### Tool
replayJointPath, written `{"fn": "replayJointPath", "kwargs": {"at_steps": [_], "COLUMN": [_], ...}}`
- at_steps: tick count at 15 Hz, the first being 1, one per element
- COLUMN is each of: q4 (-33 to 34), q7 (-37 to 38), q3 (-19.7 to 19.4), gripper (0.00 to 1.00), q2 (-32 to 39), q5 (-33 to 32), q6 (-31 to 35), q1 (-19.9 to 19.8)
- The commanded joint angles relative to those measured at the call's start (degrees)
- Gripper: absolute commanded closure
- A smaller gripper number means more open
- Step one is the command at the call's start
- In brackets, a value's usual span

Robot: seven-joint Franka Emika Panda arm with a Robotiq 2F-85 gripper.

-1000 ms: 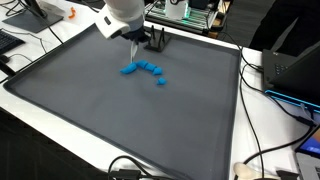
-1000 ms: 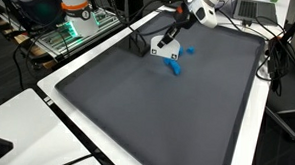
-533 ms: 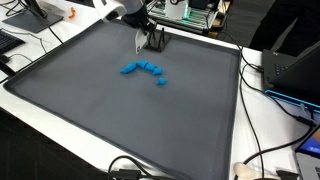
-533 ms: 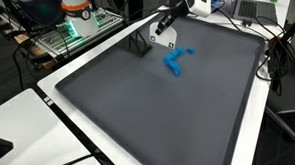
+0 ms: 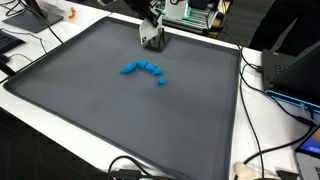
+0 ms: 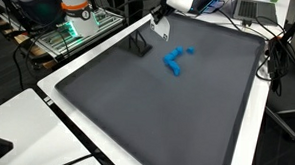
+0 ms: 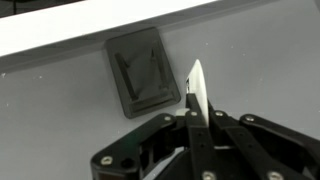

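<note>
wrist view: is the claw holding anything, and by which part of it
Yes: the shut claw pinches a thin white piece by one end, and the rest sticks out past its fingertips.

Mat point(image 5: 130, 120): plain dark grey, no pattern, matte.
Table rim point(image 7: 90, 32): white.
Small blocks point(image 5: 146, 69): bright blue, all one shade, the only strong colour on the mat.
Holder point(image 7: 143, 72): dark grey to black, slightly darker than the mat.
Card point(image 7: 197, 88): white, with black marks.
Gripper point(image 7: 200, 115): black, with pale metal screw heads.
Circuit rack point(image 6: 75, 29): green glow.
</note>
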Motion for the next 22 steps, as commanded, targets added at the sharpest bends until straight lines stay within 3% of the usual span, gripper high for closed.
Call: {"fn": "replayJointPath", "kwargs": {"at_steps": [1,2,8,14,22], "q4": [-6.7,-2.1,-4.6,-6.9,-13.9], "q7": [5.3,2.8,4.5,6.4,15.2], "q3": [-0.9,-0.5,-0.8,-2.8,-6.3], "gripper": [0.99,0.96,0.99,0.99,0.99], "q2": [-5.0,-1.5,-3.5,-3.9,-4.7], "q5": [6.4,3.2,4.9,16.8,27.7], "q6": [1.2,-0.1,-0.1,-1.2,1.1], "q1": [-1.1,-0.5,-0.9,-4.6,-7.2]}}
